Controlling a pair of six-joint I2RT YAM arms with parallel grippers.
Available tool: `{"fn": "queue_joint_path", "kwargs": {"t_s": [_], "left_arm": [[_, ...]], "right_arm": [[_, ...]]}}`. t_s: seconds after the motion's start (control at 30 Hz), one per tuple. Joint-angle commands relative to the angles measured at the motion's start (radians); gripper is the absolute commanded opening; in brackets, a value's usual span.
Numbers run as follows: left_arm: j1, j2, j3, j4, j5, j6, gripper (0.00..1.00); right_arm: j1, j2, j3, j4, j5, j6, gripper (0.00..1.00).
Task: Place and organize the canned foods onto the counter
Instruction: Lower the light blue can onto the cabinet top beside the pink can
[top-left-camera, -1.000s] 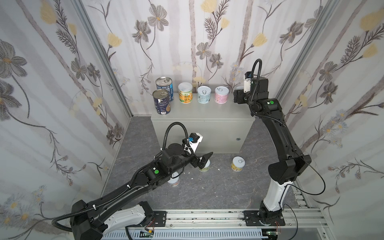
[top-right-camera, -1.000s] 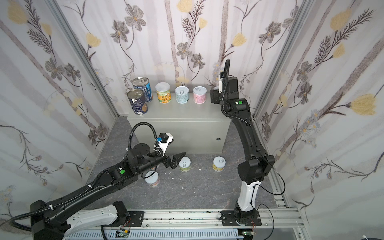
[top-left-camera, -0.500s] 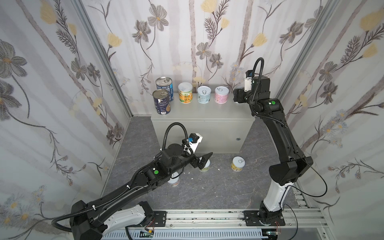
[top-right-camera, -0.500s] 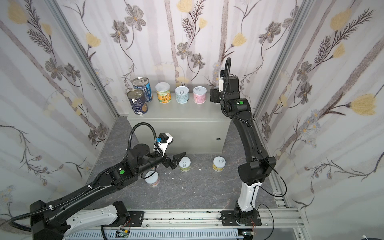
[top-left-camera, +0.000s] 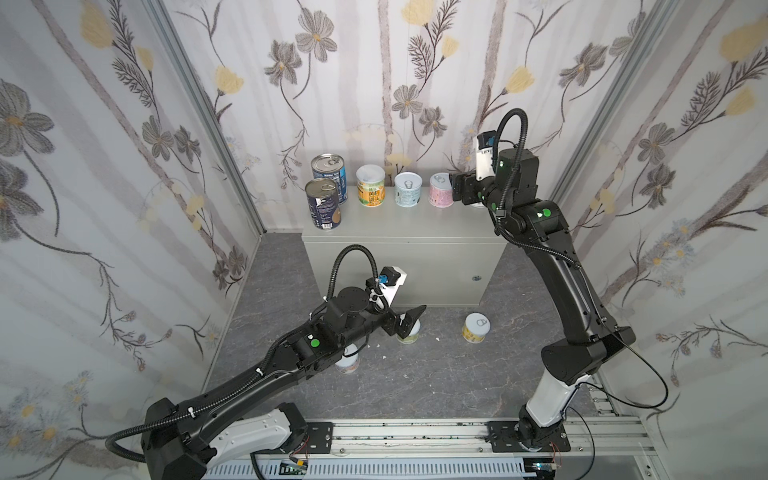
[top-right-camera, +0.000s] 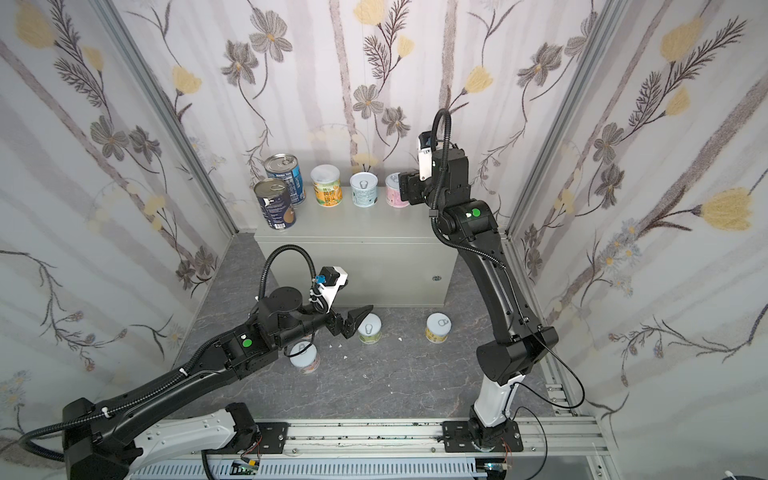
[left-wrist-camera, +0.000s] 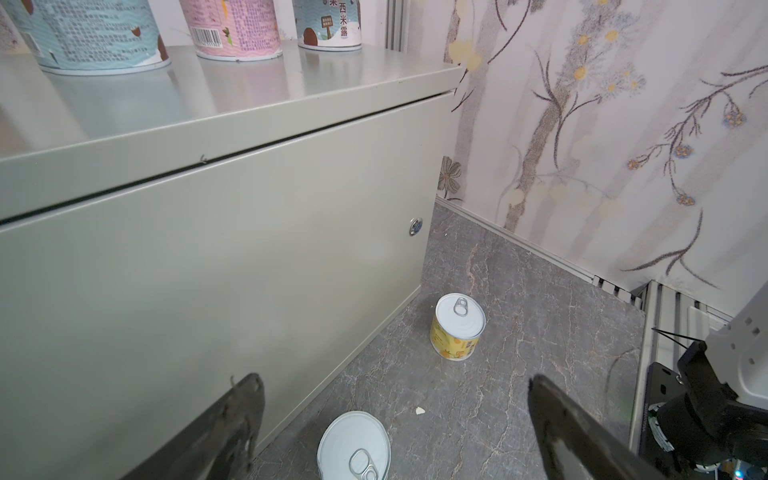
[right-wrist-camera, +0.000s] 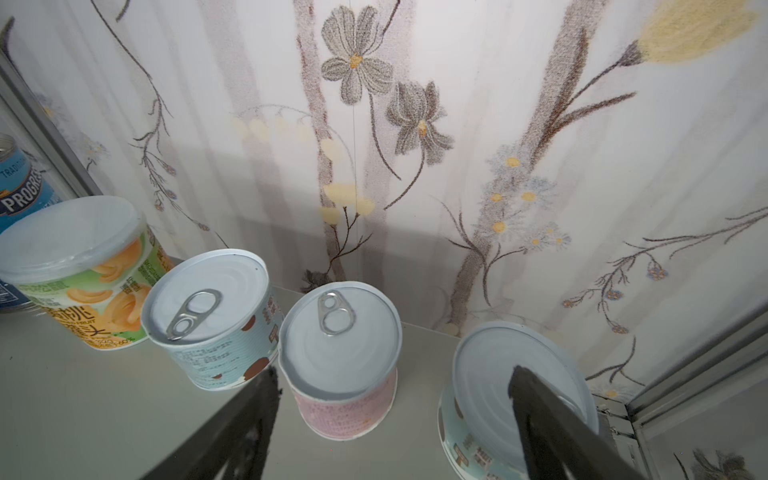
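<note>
The counter is a light-grey cabinet. On its top stand two dark-blue cans, a peach-label can, a light-blue can and a pink can. My right gripper hangs open above the pink can and another light-blue can, holding nothing. One finger overlaps that can's lid. My left gripper is open well above a white-lidded can on the floor. A yellow can and another short can also stand on the floor.
Flowered walls close in on three sides. The counter's right end sits close to the right wall. The dark marbled floor carries small white crumbs. The arms' mounting rail runs along the front.
My right gripper's jaws have widened above the cans at the counter's right end, and its wrist has shifted slightly. The left arm has stayed still.
</note>
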Motion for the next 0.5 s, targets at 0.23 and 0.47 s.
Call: {"fn": "queue_joint_path", "kwargs": {"t_s": [0.23, 0.47], "left_arm": [[0.000, -0.012, 0.001, 0.026, -0.004, 0.004, 1.00], [0.000, -0.013, -0.004, 0.026, -0.007, 0.003, 1.00]], "right_arm": [[0.018, 0.055, 0.007, 0.070, -0.107, -0.030, 0.89], [0.025, 0.082, 0.010, 0.089, -0.077, -0.032, 0.89]]}}
